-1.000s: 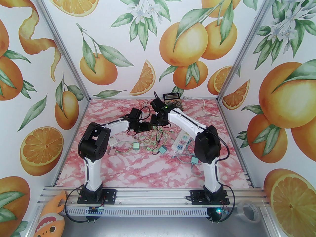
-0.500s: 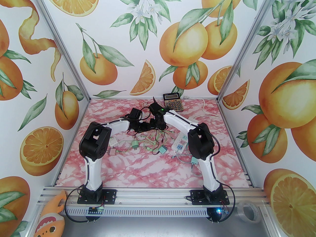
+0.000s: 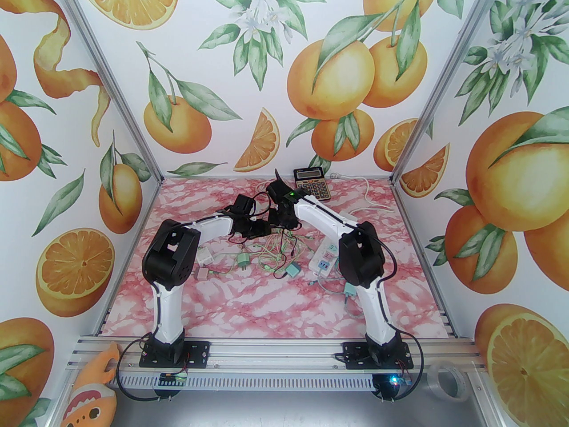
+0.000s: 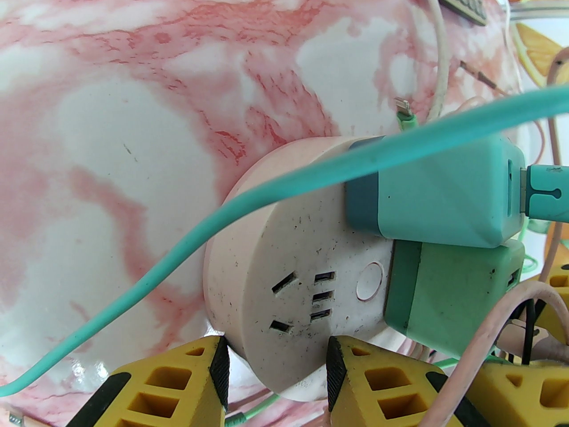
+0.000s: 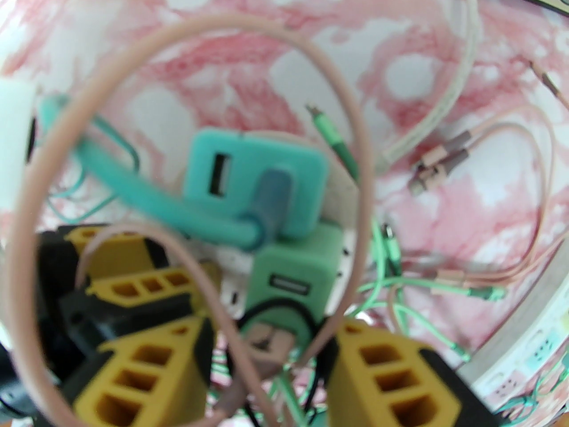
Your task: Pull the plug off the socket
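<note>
Grip confirmed on the left: the left fingers (image 4: 220, 365) are clenched on the rim of the round socket (image 4: 289, 260), one black pad pressed to each side of its pale pink edge. On the socket's face, just above that grip, a set of outlet slots stands free, with a round button (image 4: 370, 281) beside them. Past the button the green plug (image 4: 444, 292) is seated in the socket. The teal plug (image 4: 435, 194) is seated right against it, the two bodies touching. A teal cable (image 4: 444, 125) leaves the outer end of the teal plug and sweeps back across the socket's face. Over to the right wrist camera: the right fingers (image 5: 382, 372) stand apart on either side of a pink connector (image 5: 266, 340) plugged into the green plug's outer end. The picture is blurred there, so I cannot tell whether they are pinching anything. A pink cable (image 5: 365, 185) loops wide in front of both plugs. The socket rests on the pink marbled tabletop (image 4: 111, 105). A white cord (image 4: 440, 60) runs across the tabletop beyond the socket. From above, a calculator (image 3: 312, 183) lies behind the socket at the back edge, and a white power strip (image 3: 326, 256) lies nearer the arm bases than the socket.
</note>
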Available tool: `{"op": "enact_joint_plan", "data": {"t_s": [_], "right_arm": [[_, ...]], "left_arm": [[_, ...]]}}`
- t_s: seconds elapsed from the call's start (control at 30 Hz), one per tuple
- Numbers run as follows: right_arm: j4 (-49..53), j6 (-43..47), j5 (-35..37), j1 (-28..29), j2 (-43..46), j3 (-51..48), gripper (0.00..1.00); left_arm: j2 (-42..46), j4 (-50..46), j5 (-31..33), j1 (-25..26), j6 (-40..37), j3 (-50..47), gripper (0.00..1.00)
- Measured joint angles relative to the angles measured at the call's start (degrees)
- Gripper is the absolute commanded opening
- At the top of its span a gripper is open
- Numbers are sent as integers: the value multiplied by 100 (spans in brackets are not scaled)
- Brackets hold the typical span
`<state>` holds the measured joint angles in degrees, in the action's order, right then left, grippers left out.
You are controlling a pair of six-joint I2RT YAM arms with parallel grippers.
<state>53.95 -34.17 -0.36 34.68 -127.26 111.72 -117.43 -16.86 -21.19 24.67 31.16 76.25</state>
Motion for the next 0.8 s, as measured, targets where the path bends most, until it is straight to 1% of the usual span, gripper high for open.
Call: {"op": "enact_joint_plan", "data": {"t_s": [0.1, 0.17, 0.43, 0.47, 0.57, 0.6, 0.8], "right_arm": [[35, 13, 4, -20, -107, 68, 43], [42, 57, 33, -22, -181, 68, 40], [70, 57, 203, -20, -251, 68, 40], [70, 57, 216, -20, -251, 68, 39], [90, 59, 260, -20, -251, 70, 26], [85, 24, 282, -20, -251, 85, 25], [81, 11, 299, -20, -254, 90, 24]], "left_arm": [[2, 17, -24, -2, 0, -9, 34], [0, 22, -31, 0, 0, -9, 33], [0, 26, -28, 0, 4, -9, 34], [2, 26, -28, 0, 9, -9, 34], [0, 26, -28, 0, 24, -9, 34], [0, 26, -28, 0, 31, -11, 34], [-2, -22, -2, 0, 44, 28, 34]]}}
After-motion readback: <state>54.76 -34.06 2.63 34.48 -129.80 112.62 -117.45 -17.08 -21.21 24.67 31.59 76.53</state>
